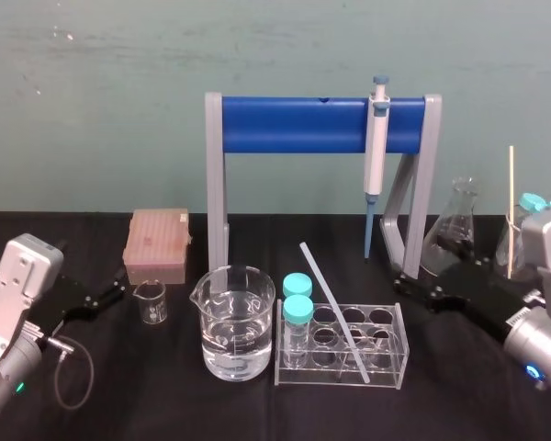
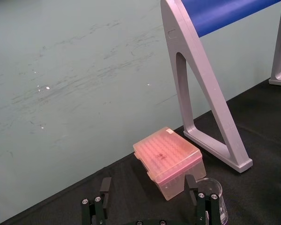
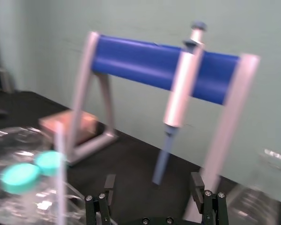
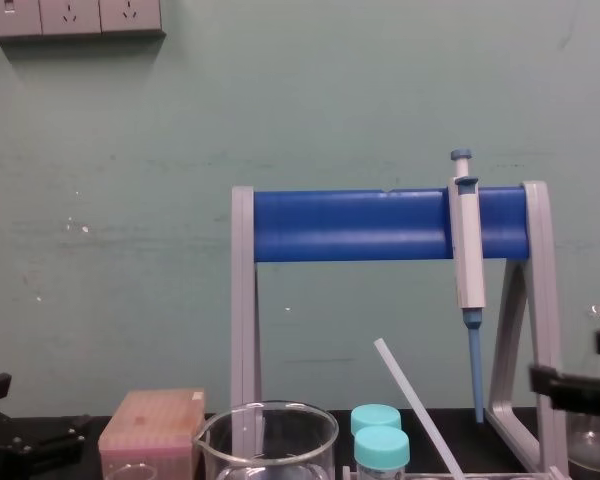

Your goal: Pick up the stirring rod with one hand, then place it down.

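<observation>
stirring rod [image 3: 60, 173] blurred, beaker [image 4: 268, 445] cropped below

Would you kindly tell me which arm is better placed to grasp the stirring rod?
Right. The right gripper is open beside the tube rack where the stirring rod leans; the left gripper is farther off, past the large beaker.

Scuffed pale green wall [image 4: 280, 100] with white sockets [image 4: 70, 17] high up, behind a black-covered table [image 1: 165, 404]

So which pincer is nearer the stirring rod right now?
Right. The right pincer sits open just right of the stirring rod leaning in the tube rack; the left pincer is far off left, by the small beaker.
</observation>
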Controlling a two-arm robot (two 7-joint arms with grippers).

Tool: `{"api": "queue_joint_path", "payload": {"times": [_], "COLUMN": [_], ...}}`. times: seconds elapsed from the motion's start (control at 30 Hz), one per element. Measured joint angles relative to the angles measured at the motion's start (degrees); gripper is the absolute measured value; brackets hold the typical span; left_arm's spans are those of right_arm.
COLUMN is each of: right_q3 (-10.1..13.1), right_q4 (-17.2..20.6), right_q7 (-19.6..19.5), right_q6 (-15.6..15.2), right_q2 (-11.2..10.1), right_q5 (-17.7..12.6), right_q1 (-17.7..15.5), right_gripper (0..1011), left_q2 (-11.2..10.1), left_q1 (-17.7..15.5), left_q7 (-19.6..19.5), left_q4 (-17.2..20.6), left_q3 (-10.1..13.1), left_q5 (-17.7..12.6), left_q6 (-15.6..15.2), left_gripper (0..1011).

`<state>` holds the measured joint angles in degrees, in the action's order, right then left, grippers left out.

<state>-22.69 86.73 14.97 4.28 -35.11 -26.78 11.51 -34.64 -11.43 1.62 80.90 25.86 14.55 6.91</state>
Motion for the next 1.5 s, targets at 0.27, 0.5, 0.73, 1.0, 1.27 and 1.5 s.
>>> {"api": "queue_joint_path", "payload": {"times": [0.27, 0.5, 0.73, 1.0, 1.27, 1.5], "right_q3": [-0.5, -1.9, -4.5, -6.6, -7.5, -7.9], "right_q4": [1.2, 0.6, -2.8, -8.9, -12.5, -12.9], "right_q7": [7.4, 13.3, 15.9, 16.2, 17.6, 18.1], "right_q6": [-2.8, -7.2, -9.6, -9.8, -9.4, -9.2], "right_q2": [1.1, 3.1, 5.7, 9.3, 11.2, 11.4], "right_q5": [-3.7, -6.0, -5.2, -3.0, -2.1, -1.6], "right_q1": [1.8, 4.7, 8.3, 12.6, 14.8, 15.0], "right_gripper": [1003, 1003, 1003, 1003, 1003, 1003], "left_q2": [0.0, 0.0, 0.0, 0.0, 0.0, 0.0], "left_q1": [0.0, 0.0, 0.0, 0.0, 0.0, 0.0], "left_q7": [0.0, 0.0, 0.0, 0.0, 0.0, 0.0], "left_q4": [0.0, 0.0, 0.0, 0.0, 0.0, 0.0], "left_q3": [0.0, 0.0, 0.0, 0.0, 0.0, 0.0], "left_q5": [0.0, 0.0, 0.0, 0.0, 0.0, 0.0], "left_q6": [0.0, 0.0, 0.0, 0.0, 0.0, 0.0], "left_gripper": [1000, 1000, 1000, 1000, 1000, 1000]}}
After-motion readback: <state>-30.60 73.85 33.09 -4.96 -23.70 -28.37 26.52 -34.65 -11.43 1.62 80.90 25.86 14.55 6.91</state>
